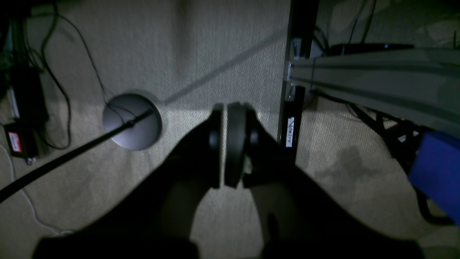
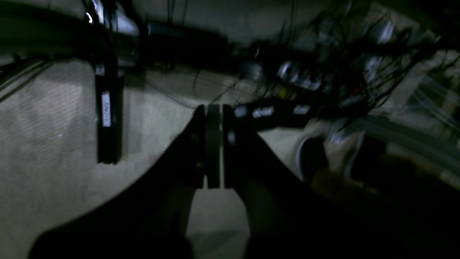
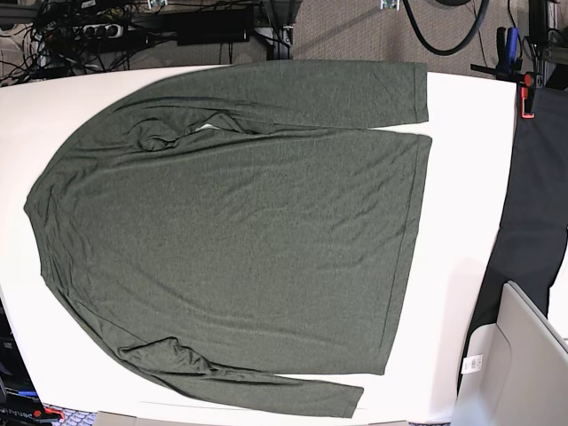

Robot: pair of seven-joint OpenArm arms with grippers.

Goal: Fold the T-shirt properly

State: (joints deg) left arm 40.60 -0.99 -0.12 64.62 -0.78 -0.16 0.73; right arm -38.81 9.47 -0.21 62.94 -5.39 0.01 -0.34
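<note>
Dark olive-green heathered long-sleeved T-shirt (image 3: pixel 240 240) spread flat on white tabletop (image 3: pixel 461 266), sleeves lying along both long edges, left pincer (image 1: pixel 225 147) and right pincer (image 2: pixel 212 144) both closed, empty, above beige carpet (image 1: pixel 222 43).

T-shirt (image 3: pixel 240 240): dark olive-green heathered knit, long sleeves, plain, no print. Spread flat and unfolded on the white table (image 3: pixel 461 293), covering most of it. Lies sideways in the base view: shoulders and neck toward the table's left edge, straight hem toward the right, well short of that edge. One sleeve runs along the table's far edge, the other along the near edge. Slight wrinkles bunch at both armpits; body otherwise smooth.
</note>
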